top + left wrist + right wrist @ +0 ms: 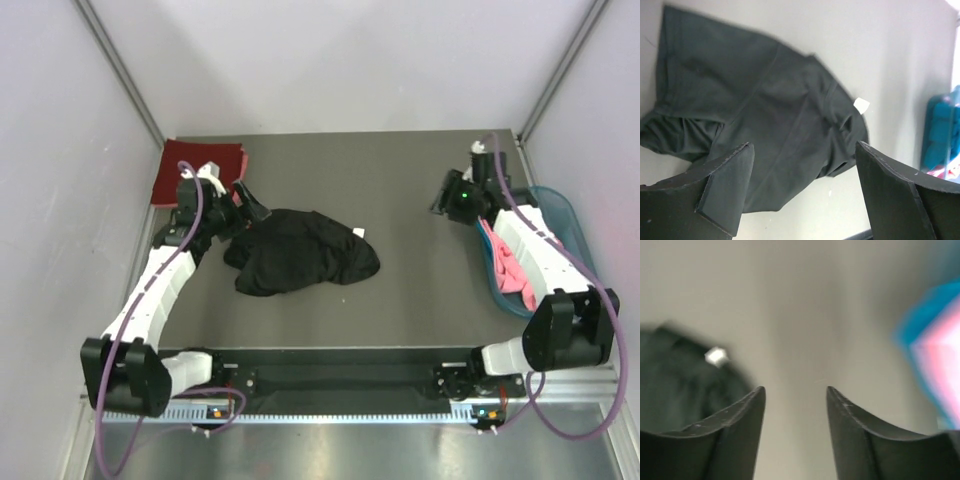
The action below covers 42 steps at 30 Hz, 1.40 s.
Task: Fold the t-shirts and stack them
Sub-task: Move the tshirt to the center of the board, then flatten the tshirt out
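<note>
A large black t-shirt [300, 252] lies crumpled left of the table's middle, with a white tag [358, 233] showing at its right end. A dark red t-shirt [205, 165] lies folded flat at the back left corner. A pink t-shirt [507, 265] sits in the teal basket [562, 212]. My left gripper [251, 209] hovers open over the black t-shirt's [755, 110] left end, nothing between its jaws [804, 145]. My right gripper [446, 196] stands open and empty [795, 388] above bare table, between the black t-shirt [685, 377] and the basket [912, 325].
The teal basket stands at the table's right edge, partly under my right arm [530, 250]. Pale walls close in the left, back and right sides. The left wrist view shows the basket [940, 132] far off to the right.
</note>
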Tool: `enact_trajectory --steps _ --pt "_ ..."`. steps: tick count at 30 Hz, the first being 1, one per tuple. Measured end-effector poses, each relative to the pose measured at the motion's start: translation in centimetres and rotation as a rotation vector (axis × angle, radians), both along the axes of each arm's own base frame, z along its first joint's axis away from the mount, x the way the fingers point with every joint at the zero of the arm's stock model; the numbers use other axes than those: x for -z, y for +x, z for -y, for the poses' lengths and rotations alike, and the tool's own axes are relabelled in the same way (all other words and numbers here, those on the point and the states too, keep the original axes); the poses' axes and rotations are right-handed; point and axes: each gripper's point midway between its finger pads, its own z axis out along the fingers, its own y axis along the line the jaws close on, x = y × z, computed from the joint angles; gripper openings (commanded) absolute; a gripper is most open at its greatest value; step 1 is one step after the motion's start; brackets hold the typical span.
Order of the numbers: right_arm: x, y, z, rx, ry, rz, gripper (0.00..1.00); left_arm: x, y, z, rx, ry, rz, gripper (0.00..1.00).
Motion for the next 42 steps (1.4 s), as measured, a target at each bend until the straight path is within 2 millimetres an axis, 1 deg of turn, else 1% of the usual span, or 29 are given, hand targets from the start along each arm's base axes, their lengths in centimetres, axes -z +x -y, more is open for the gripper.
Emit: enact_trajectory --steps 1,2,4,6,8,11,13,16,21,24,27,29,30,32,33,34,35,36,37,38,40,41,42 --pt "0.4 0.1 2.0 0.055 -0.04 -0.013 0.46 0.9 0.0 0.1 0.007 -0.003 -0.024 0.86" --pt "0.5 0.2 3.7 0.098 -0.077 -0.013 0.45 1.9 0.0 0.3 0.013 -0.005 -0.049 0.86" --pt "0.7 0.4 5.7 0.153 -0.124 -0.014 0.42 3.4 -0.1 0.5 0.024 -0.009 -0.091 0.86" --pt "1.1 0.5 7.4 0.197 -0.174 -0.022 0.4 4.3 -0.2 0.6 0.03 -0.011 -0.118 0.86" --pt "1.5 0.5 9.0 0.244 -0.213 -0.035 0.38 4.6 -0.2 0.7 0.035 -0.012 -0.127 0.86" --pt "1.9 0.4 12.0 0.338 -0.276 -0.054 0.38 4.5 -0.1 0.7 0.039 -0.012 -0.119 0.86" --pt "2.1 0.4 13.8 0.392 -0.304 -0.061 0.35 4.5 -0.1 0.8 0.039 -0.012 -0.115 0.85" --pt "3.4 0.4 15.7 0.45 -0.323 -0.092 0.32 4.7 0.0 0.4 0.019 -0.001 -0.118 0.85" --pt "6.8 -1.5 18.7 0.53 -0.343 -0.187 0.31 5.2 0.1 -0.1 -0.024 0.002 -0.133 0.85" --pt "7.9 -2.6 21.0 0.597 -0.346 -0.219 0.33 5.8 -0.1 -0.5 -0.055 0.013 -0.152 0.86" --pt "9.2 -4.0 23.8 0.678 -0.337 -0.261 0.33 6.4 0.0 -1.7 -0.125 0.041 -0.173 0.88" --pt "10.0 -4.6 24.9 0.716 -0.324 -0.283 0.35 6.9 0.0 -2.7 -0.186 0.07 -0.194 0.88" --pt "10.3 -4.8 25.2 0.724 -0.313 -0.291 0.38 7.3 -0.1 -3.1 -0.21 0.083 -0.206 0.88" --pt "10.4 -4.9 25.3 0.731 -0.297 -0.293 0.42 8.0 -0.1 -3.6 -0.238 0.098 -0.232 0.88" --pt "10.3 -4.7 25.1 0.725 -0.294 -0.289 0.45 8.4 -0.2 -3.7 -0.246 0.105 -0.244 0.88" --pt "10.1 -4.6 24.8 0.717 -0.291 -0.285 0.5 8.8 -0.2 -3.8 -0.251 0.111 -0.259 0.88" --pt "9.7 -4.4 24.5 0.703 -0.288 -0.285 0.54 9.2 -0.3 -4.0 -0.257 0.119 -0.272 0.88" --pt "9.1 -4.1 24.1 0.684 -0.282 -0.279 0.56 9.6 -0.4 -4.2 -0.266 0.128 -0.287 0.88" --pt "8.1 -3.5 23.7 0.66 -0.275 -0.257 0.61 10.0 -0.5 -4.4 -0.28 0.129 -0.3 0.88" --pt "6.9 -2.9 23.1 0.639 -0.27 -0.227 0.63 10.2 -0.6 -4.6 -0.293 0.126 -0.308 0.88" --pt "3.9 -1.5 21.6 0.581 -0.266 -0.146 0.67 10.8 -0.9 -5.6 -0.331 0.115 -0.329 0.88" --pt "1.7 -0.5 20.2 0.537 -0.266 -0.084 0.68 11.2 -1.1 -6.5 -0.361 0.1 -0.344 0.88" --pt "-0.2 0.5 18.5 0.484 -0.269 -0.025 0.74 11.5 -1.3 -7.5 -0.393 0.083 -0.359 0.88"
